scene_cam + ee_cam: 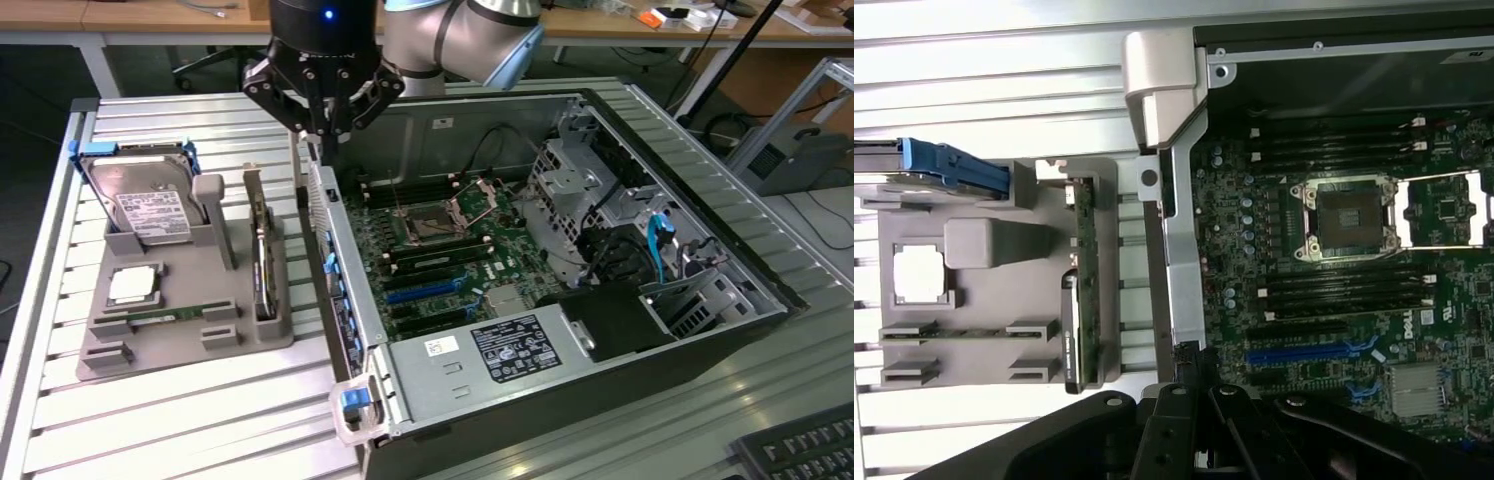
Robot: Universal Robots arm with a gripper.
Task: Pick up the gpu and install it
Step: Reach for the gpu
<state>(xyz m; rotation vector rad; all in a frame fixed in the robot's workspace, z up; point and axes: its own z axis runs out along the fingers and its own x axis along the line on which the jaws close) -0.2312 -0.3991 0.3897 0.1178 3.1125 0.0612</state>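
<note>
Slatted desk (200, 420) carries open PC case (441, 125), lying on side: motherboard (454, 265), bare CPU socket (434, 222), power supply (494, 355). Grey tray (174, 350) beside case, on exterior view's left, holds upright hard drive (147, 205), processor (134, 285), memory stick (167, 315). Keyboard (801, 450) at desk corner.

Arm (434, 40): silver-grey tubing, pale blue joint cap (518, 50)
Wrist (320, 25): black housing, small blue light (328, 13) glowing
Gripper (324, 142): black, jointed links
</note>
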